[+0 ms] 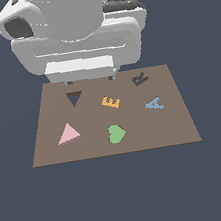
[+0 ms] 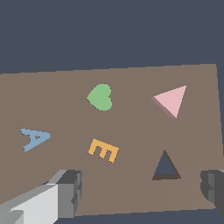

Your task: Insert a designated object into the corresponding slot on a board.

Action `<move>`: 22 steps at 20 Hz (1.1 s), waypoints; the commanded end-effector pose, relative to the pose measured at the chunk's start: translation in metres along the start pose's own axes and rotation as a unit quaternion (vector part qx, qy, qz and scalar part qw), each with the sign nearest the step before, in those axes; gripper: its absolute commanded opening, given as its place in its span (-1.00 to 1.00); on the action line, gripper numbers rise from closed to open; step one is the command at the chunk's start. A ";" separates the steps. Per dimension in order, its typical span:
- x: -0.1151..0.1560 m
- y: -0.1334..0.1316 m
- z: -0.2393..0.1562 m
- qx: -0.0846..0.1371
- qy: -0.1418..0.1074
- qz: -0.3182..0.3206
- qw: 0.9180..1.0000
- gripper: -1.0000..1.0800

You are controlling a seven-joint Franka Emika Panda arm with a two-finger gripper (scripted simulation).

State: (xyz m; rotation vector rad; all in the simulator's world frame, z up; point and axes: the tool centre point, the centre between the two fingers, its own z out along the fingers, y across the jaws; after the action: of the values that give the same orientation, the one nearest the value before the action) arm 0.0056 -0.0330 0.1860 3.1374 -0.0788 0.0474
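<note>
The pale pink triangle (image 1: 68, 134) lies flat on the brown board (image 1: 151, 134), near the front corner on the exterior view's left. It also shows in the wrist view (image 2: 171, 100). The dark triangular slot (image 1: 74, 98) is cut into the board farther back on the same side, apart from the triangle; it shows in the wrist view too (image 2: 166, 167). My gripper (image 1: 90, 79) hangs above the board's back edge, beside the slot. It is open and empty, and its two fingers (image 2: 70, 192) stand wide apart in the wrist view.
On the board (image 2: 52, 100) lie a green heart (image 1: 117, 134) (image 2: 101, 97), an orange letter E (image 1: 111, 102) (image 2: 103, 150) and a blue letter A (image 1: 155, 103) (image 2: 35, 138), and an empty R-shaped slot is cut into it. The arm's white body looms over the back edge.
</note>
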 end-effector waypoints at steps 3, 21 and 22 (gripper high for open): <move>0.000 0.000 0.001 0.000 0.000 0.002 1.000 0.92; 0.045 0.037 0.062 -0.004 -0.006 0.172 0.985 0.92; 0.049 0.042 0.069 -0.004 -0.007 0.190 0.982 0.92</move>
State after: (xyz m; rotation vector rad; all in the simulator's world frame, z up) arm 0.0488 -0.0698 0.1282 3.0815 -0.5913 0.0291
